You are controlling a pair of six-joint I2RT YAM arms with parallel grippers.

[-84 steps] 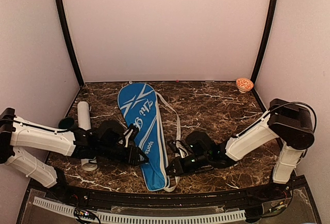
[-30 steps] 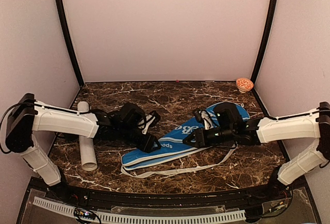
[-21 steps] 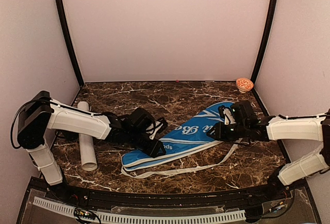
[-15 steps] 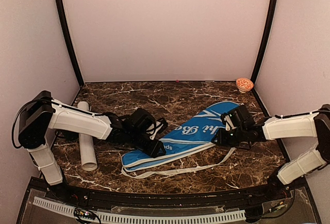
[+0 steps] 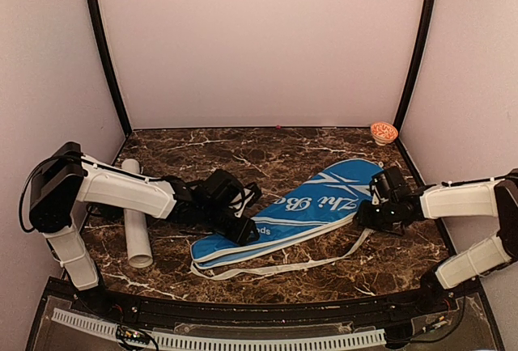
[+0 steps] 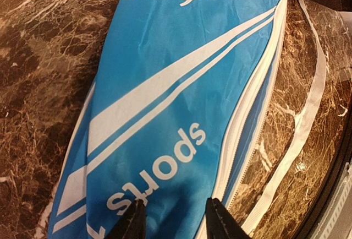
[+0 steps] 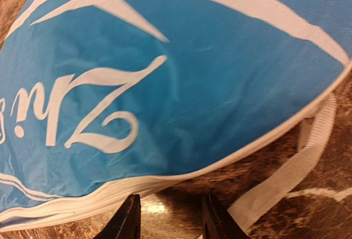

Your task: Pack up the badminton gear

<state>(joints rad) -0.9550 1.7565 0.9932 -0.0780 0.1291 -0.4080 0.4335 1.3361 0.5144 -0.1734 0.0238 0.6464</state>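
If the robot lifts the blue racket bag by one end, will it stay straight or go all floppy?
Probably somewhat floppy: the blue racket cover is thin cloth with soft creases, though anything hidden inside might stiffen it. It likely won't roll, since it lies flat on the table. Its loose white strap would probably dangle and drag.

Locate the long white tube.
In the top view, the long white tube lies near the table's left edge, crossed by the left arm, left of the blue racket cover.
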